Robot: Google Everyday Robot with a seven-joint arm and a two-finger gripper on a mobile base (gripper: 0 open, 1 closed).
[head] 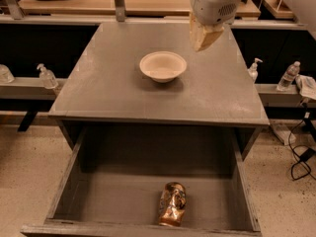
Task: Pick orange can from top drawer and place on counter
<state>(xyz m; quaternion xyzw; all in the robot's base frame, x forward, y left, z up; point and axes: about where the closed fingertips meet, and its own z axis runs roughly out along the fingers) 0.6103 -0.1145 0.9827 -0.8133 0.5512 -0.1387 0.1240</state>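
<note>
The orange can (pixel 172 204), crushed and shiny orange-gold, lies inside the open top drawer (pixel 68 182), near its front edge and a little right of the middle. The drawer is pulled fully out below the grey counter (pixel 108 90). My gripper (pixel 202 37) hangs high above the back right part of the counter, to the right of and behind the white paper bowl (pixel 163 66). It holds nothing and is far from the can.
Small clear bottles stand on side rails at the left (pixel 47 76) and the right (pixel 254 69), (pixel 288 76). Cables (pixel 301 157) lie on the speckled floor at the right. A wooden table (pixel 98 1) runs behind the counter.
</note>
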